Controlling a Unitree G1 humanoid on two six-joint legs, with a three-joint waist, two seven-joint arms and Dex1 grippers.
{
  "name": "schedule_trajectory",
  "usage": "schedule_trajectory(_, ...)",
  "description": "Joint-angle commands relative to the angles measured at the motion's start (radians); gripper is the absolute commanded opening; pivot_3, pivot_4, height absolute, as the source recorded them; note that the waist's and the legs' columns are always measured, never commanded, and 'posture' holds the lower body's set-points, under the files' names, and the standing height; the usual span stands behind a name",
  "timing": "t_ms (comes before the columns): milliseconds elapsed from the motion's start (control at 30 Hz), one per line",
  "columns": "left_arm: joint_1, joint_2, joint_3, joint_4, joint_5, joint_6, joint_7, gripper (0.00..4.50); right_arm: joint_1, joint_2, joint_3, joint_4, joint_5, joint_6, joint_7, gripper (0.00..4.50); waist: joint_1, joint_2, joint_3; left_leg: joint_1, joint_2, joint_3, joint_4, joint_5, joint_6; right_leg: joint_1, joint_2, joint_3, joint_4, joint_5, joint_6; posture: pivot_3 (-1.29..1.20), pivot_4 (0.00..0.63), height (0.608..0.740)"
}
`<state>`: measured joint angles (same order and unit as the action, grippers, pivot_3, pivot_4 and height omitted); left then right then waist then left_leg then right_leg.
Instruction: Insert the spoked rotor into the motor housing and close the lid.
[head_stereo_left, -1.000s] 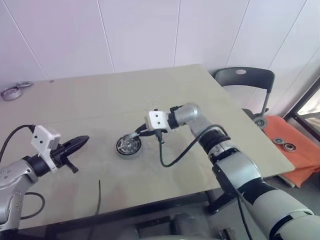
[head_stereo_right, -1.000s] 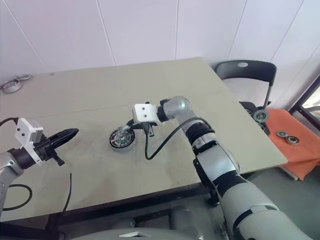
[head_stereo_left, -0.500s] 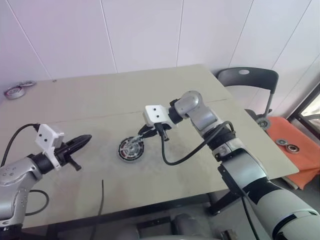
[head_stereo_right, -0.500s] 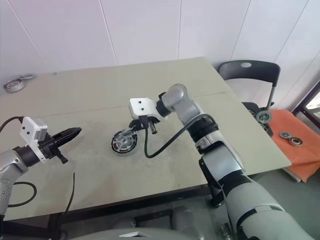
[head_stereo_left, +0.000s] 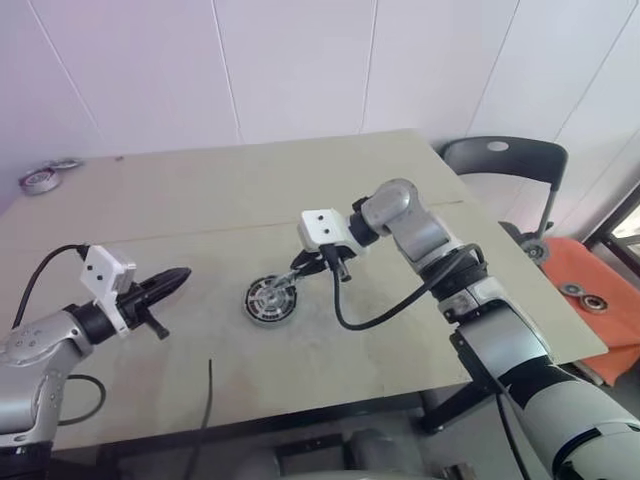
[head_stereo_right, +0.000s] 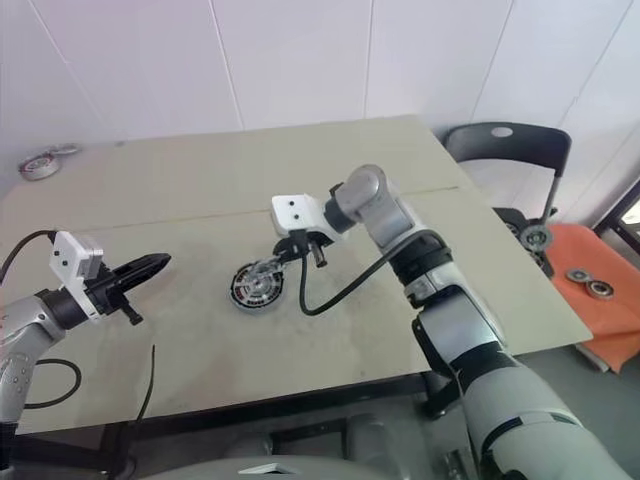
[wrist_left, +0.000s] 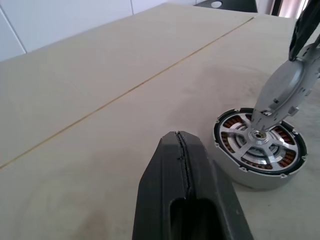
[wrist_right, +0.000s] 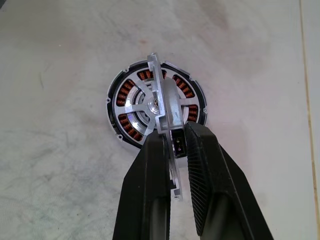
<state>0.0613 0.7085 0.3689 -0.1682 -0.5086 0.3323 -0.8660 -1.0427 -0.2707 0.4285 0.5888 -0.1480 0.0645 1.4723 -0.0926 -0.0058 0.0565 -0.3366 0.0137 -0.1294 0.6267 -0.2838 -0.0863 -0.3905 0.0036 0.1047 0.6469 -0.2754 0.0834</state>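
Lid: solid disc (wrist_right: 162, 95) on edge, tilted, lower rim on motor housing (wrist_right: 155, 105) hub, mid surface (head_stereo_left: 300, 190).
R pincer (wrist_right: 172, 145): clamped on lid rim.
L pincer (wrist_left: 184, 150): together, empty, well apart.
Handling: prob. rigid, slick metal; solid plate — hold by rim.

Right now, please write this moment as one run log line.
right end effector: shut on lid, held on edge, tilted over motor housing | left end effector: shut, empty, apart | lid not seated
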Motion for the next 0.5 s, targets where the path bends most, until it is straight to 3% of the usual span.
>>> schedule_trajectory(33, -0.034, 0.006, -0.003, -0.003, 0.005, -0.024, -0.005, 0.00, 0.046, -0.035, 0.140, -0.001, 0.021, 0.070, 0.142, 0.31, 0.002, 0.000, 0.000, 0.000, 0.000, 0.000, 0.000, 0.000, 0.000, 0.000, 0.000, 0.000, 0.000, 0.000, 0.000, 0.00, 0.000, 0.740)
schedule_trajectory(300, -0.042, -0.003, -0.012, 0.003, 0.011, -0.029, -0.008, 0.00, 0.001, -0.081, 0.207, -0.050, 0.133, 0.206, 0.142, 0.31, -0.002, 0.000, 0.000, -0.001, -0.001, 0.000, 0.000, -0.001, 0.001, 0.000, -0.002, 0.000, -0.001, -0.001, 0.001, 0.00, 0.000, 0.740)
schedule_trajectory(500, -0.043, -0.011, -0.020, 0.007, 0.012, -0.037, -0.003, 0.00, -0.019, -0.063, 0.200, -0.001, 0.103, 0.202, 0.141, 0.31, -0.004, 0.000, 0.000, 0.000, -0.001, 0.000, 0.002, -0.001, 0.001, 0.000, -0.001, 0.000, 0.001, -0.001, 0.002, 0.00, 0.000, 0.740)
